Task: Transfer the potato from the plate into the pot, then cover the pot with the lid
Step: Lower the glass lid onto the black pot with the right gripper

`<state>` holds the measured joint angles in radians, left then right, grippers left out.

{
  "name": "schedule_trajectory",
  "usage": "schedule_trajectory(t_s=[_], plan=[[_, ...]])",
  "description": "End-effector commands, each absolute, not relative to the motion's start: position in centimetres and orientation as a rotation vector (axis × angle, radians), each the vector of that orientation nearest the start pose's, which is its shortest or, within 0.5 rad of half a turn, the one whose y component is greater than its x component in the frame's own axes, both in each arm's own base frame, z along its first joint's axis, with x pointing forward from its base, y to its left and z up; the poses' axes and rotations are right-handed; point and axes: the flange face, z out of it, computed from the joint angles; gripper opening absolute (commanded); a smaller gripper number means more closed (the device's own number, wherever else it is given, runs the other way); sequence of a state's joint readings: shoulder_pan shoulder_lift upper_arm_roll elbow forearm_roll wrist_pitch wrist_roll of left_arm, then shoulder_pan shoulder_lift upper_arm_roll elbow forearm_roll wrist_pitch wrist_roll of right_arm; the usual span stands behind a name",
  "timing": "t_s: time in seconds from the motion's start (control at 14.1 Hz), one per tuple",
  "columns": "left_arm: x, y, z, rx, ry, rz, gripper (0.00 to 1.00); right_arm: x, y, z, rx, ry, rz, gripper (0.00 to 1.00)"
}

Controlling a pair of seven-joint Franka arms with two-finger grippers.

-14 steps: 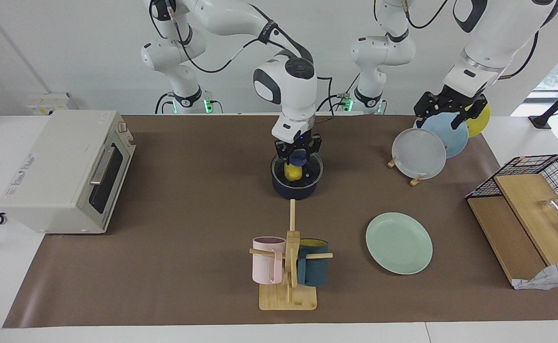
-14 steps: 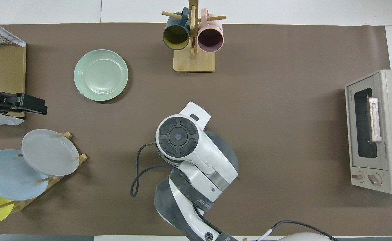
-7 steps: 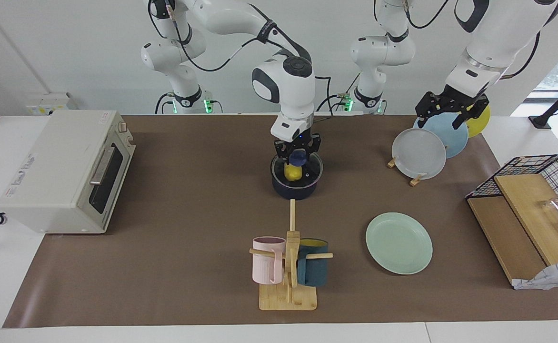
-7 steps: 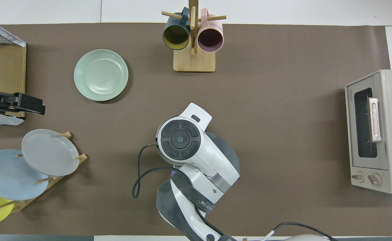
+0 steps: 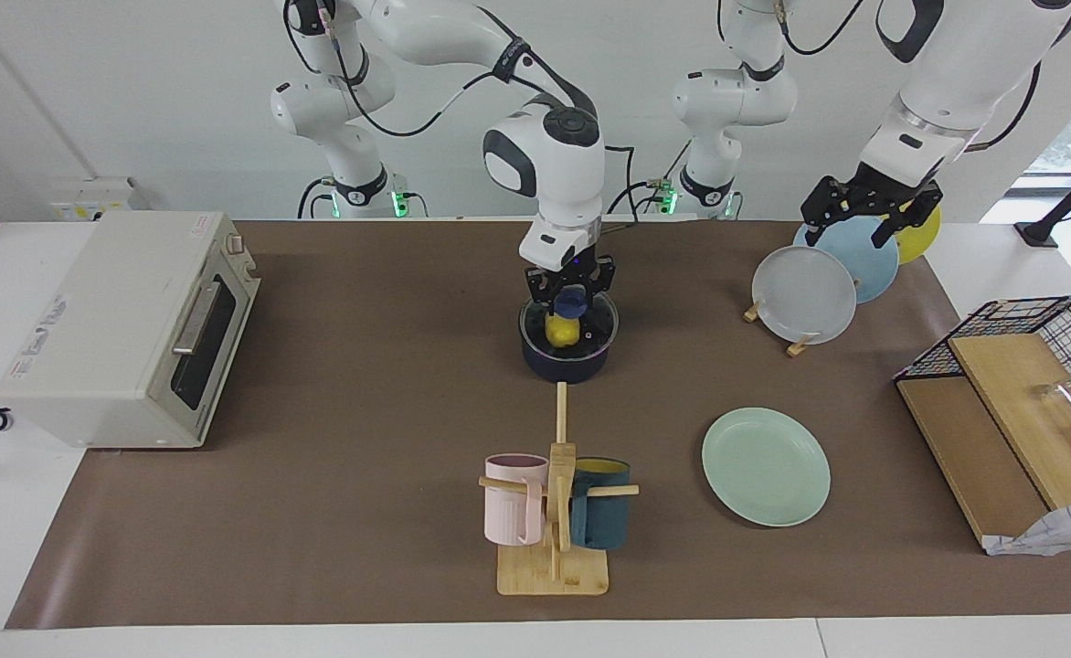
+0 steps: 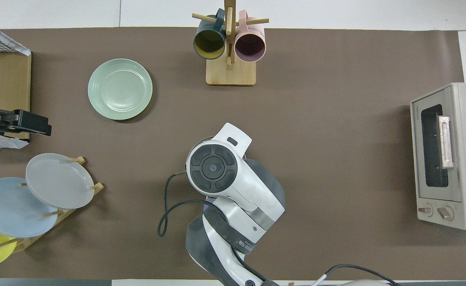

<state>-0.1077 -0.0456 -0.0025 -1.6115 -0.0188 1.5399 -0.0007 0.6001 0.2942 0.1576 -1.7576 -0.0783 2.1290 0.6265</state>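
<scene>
The dark navy pot (image 5: 565, 367) stands mid-table, nearer to the robots than the mug rack. The yellow potato (image 5: 561, 331) lies inside it and shows through the clear glass lid (image 5: 601, 327), which sits on or just above the pot's rim. My right gripper (image 5: 570, 294) is straight over the pot, shut on the lid's dark blue knob. The mint-green plate (image 5: 766, 466) lies bare toward the left arm's end; it also shows in the overhead view (image 6: 120, 89). My left gripper (image 5: 851, 227) waits open over the plate rack. In the overhead view the right arm hides the pot.
A wooden rack with grey, light-blue and yellow plates (image 5: 805, 294) stands under the left gripper. A mug rack (image 5: 554, 512) with a pink and a teal mug stands farther from the robots than the pot. A toaster oven (image 5: 124, 324) and a wire basket (image 5: 1020, 366) stand at the table's ends.
The right arm's wrist has shifted very slightly over the pot; lid and potato stay where they were. The left gripper has drifted a little over the plate rack.
</scene>
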Motion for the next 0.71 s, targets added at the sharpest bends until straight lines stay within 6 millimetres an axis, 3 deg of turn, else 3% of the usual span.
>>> schedule_trajectory(t_s=[0.0,0.42,0.5,0.57,0.64], plan=[[53.01,-5.54,63.31,-3.135,0.159,0.019,1.0,46.79,42.45,39.38,-3.143,-0.29,-0.109,0.0],[52.89,-5.36,63.25,-3.135,0.154,0.031,1.0,46.64,42.71,39.33,-3.14,-0.297,-0.112,0.0],[52.94,-5.36,63.17,-3.135,0.154,0.034,1.0,46.6,42.69,39.21,-3.139,-0.298,-0.112,0.35],[52.94,-5.36,63.17,-3.135,0.154,0.034,1.0,46.56,42.67,39.05,-3.138,-0.296,-0.113,0.99],[52.89,-5.36,63.25,-3.135,0.154,0.031,1.0,46.6,42.71,39.14,-3.136,-0.296,-0.117,1.0]])
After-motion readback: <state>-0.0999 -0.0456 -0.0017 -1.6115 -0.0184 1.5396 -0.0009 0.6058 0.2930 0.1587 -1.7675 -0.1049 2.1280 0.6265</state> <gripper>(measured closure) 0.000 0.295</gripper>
